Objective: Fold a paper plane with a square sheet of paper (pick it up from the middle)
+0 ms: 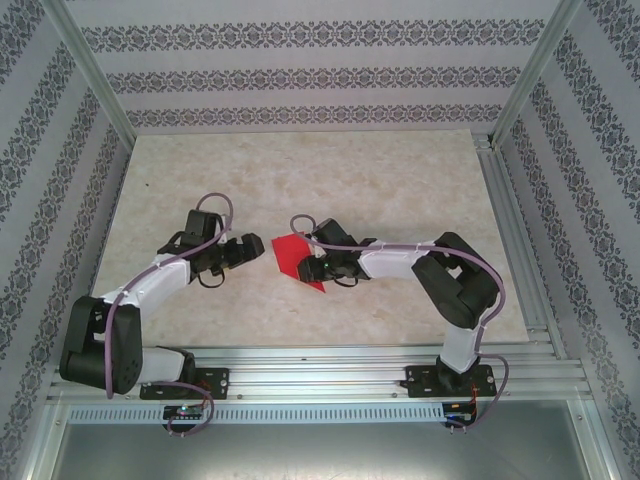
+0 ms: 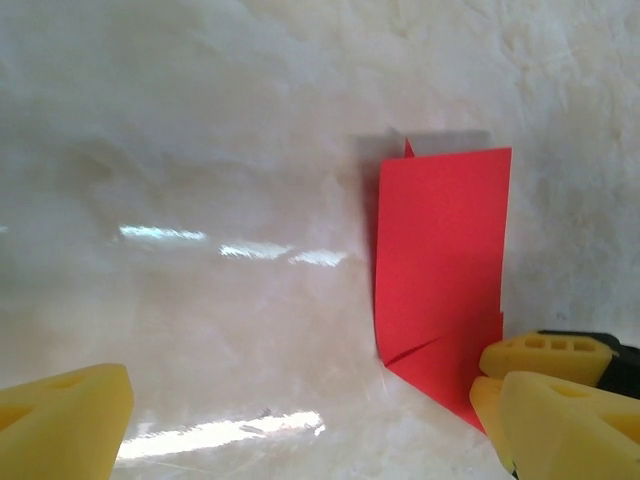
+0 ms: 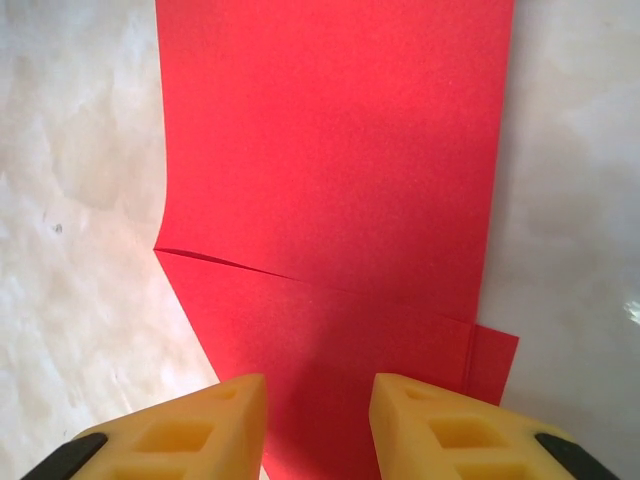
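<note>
Right claw — parted — over folded paper (red).

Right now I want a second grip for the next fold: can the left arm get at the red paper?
Probably yes. The left gripper, jaws wide open, faces the red paper across bare table; the right gripper sits at the paper's other side, leaving this side free.

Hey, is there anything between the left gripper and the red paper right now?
Nothing visible. Only bare table separates the open left gripper from the red paper. The right gripper sits at the paper's opposite side, not between them.
</note>
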`<action>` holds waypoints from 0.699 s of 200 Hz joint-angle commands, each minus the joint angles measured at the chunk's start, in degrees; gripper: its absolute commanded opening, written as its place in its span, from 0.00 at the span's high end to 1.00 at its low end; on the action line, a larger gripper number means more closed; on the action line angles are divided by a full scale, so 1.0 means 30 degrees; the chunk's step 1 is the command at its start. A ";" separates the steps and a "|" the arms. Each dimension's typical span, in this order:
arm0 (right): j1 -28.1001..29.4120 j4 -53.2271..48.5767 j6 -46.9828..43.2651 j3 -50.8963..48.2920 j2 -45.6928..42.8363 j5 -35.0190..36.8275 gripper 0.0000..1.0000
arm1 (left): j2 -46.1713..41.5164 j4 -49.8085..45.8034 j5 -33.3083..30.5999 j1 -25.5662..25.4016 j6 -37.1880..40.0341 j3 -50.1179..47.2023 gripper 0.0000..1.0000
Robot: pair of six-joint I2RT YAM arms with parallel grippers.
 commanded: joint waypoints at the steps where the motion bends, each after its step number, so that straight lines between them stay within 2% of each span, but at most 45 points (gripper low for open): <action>1: -0.0131 0.0192 -0.0944 -0.1235 -0.0121 -0.0640 0.63 | 0.0398 0.1682 0.0706 -0.1275 -0.0730 -0.0440 0.05; 40: -0.0166 0.0562 -0.1902 -0.1467 -0.0210 -0.0059 0.61 | 0.1622 0.3375 0.0488 -0.3631 -0.2397 -0.0671 0.08; 87: -0.0271 0.1804 -0.0375 -0.1421 -0.2476 -0.0403 0.62 | 0.2387 0.4163 -0.0438 -0.4120 -0.3164 -0.0726 0.15; 112: -0.0305 0.1666 0.0511 -0.1053 -0.3541 0.0601 0.69 | 0.2292 0.3897 -0.1000 -0.4120 -0.3216 -0.0701 0.18; 140: -0.0599 0.0676 0.0773 -0.0265 -0.2909 0.1064 0.78 | 0.2380 0.3830 -0.1107 -0.4153 -0.3178 -0.0673 0.22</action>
